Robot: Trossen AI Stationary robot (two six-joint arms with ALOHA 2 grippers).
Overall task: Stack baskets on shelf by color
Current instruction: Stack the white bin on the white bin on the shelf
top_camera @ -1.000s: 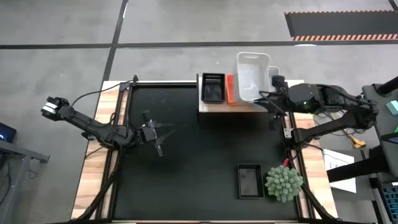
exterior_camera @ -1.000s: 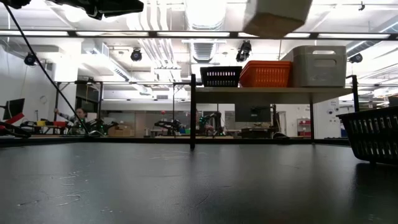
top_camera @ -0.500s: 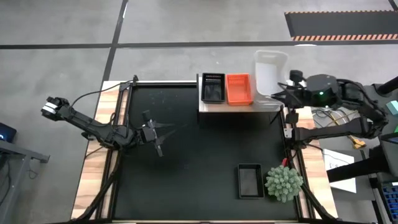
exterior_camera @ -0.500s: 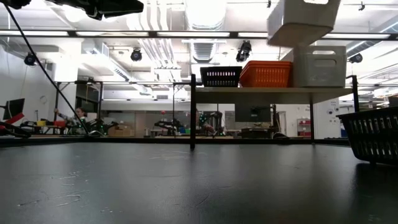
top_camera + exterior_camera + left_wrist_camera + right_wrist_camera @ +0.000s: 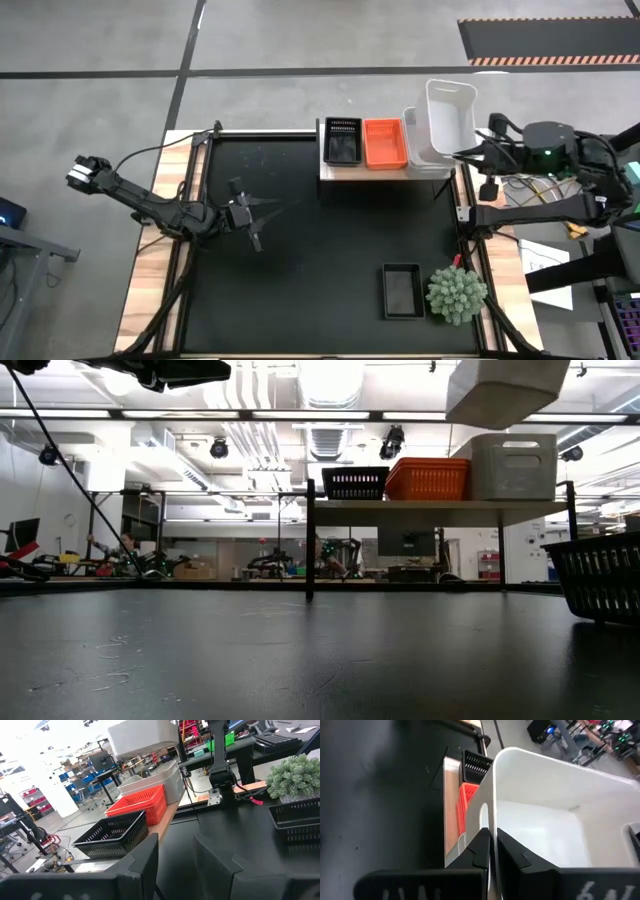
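Hanging in the air above the right end of the shelf (image 5: 368, 172): a white basket (image 5: 447, 120), its rim pinched between the pressed-together fingers of the right hand (image 5: 492, 851), directly over a second white basket (image 5: 412, 142) already parked there. Beside it on the shelf, an orange basket (image 5: 384, 143) and a black basket (image 5: 342, 140), each colour with its own spot. Still out on the counter (image 5: 300, 260), one more black basket (image 5: 402, 291) next to a spiky green plant (image 5: 456, 292), so apparently most of the sorting done, two placements left. Compared with a second ago, carried basket swung rightward and off the shelf's middle. Left hand (image 5: 252, 213) idle over the counter's left half, fingers spread, empty.
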